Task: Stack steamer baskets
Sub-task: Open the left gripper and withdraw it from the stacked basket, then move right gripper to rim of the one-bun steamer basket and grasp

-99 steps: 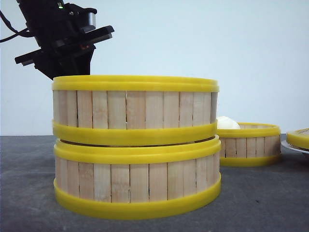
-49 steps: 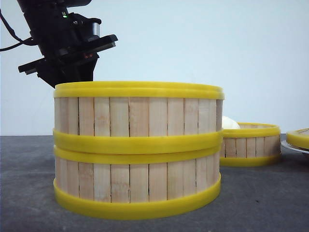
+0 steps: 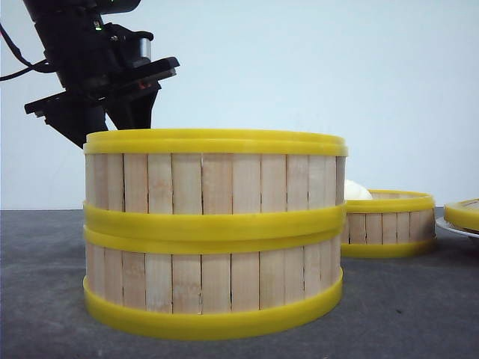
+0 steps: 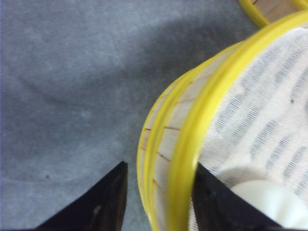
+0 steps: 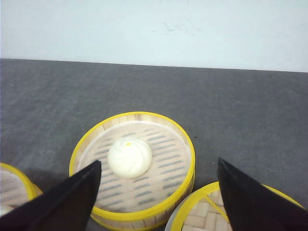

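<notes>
**Two baskets stacked, one still to go**

Two steamer baskets already form a stack: the lower basket [image 3: 213,288] sits on the dark table [image 3: 404,307], and the upper basket [image 3: 213,179] rests squarely on it, rims meeting. At about three o'clock from the stack, a third basket [image 5: 132,166] stands alone, holding a white bun [image 5: 129,157]; it is the remaining one to lift on. The left gripper [image 4: 159,197] straddles the upper basket's wall, jaws spread either side; whether they are pressing it I cannot tell. The right gripper [image 5: 159,202] hovers wide open, held back from the third basket.
</notes>
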`<action>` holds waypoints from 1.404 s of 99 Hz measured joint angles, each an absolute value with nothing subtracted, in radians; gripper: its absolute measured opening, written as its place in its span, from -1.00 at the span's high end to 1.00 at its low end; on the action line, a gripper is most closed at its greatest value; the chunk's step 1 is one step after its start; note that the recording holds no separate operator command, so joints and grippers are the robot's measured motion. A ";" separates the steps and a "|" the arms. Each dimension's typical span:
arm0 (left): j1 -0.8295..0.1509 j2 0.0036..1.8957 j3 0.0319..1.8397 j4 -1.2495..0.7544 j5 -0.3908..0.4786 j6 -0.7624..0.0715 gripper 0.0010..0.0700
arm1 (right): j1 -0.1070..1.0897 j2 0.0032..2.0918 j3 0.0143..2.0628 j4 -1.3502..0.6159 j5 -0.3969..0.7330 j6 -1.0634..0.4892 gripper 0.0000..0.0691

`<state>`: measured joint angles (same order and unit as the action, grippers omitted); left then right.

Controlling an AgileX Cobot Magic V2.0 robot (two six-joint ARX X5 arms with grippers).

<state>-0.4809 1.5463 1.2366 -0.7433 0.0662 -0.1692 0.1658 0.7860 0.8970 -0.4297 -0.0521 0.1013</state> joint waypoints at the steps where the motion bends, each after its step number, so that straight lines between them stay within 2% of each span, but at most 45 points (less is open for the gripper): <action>1: -0.480 1.546 1.237 -0.743 0.066 -0.169 0.34 | 0.166 0.786 0.897 -0.430 -0.052 0.101 -0.38; 21: -0.448 1.510 1.237 -0.701 0.067 -0.169 0.33 | 0.166 0.788 0.897 -0.430 -0.052 0.102 -0.38; 48: -0.399 1.207 1.242 -0.545 0.049 -0.168 0.33 | 0.166 0.873 0.897 -0.429 -0.054 0.113 -0.38; 76: -0.407 1.013 1.230 -0.562 0.051 -0.169 0.33 | 0.165 1.066 0.951 -0.419 -0.054 0.115 -0.38; 105: -0.426 0.695 0.981 -0.469 0.051 -0.187 0.33 | 0.159 1.367 1.172 -0.472 -0.053 0.120 -0.38; 121: -0.440 0.540 0.852 -0.530 0.052 -0.232 0.33 | 0.144 1.506 1.252 -0.477 -0.053 0.138 -0.38; 139: -0.443 0.435 0.844 -0.634 0.069 -0.263 0.33 | 0.105 1.624 1.314 -0.475 -0.049 0.175 -0.38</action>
<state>-0.4435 0.4351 0.8440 -0.6338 0.0689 -0.2634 0.1055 1.6238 1.3140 -0.4747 -0.0490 0.1745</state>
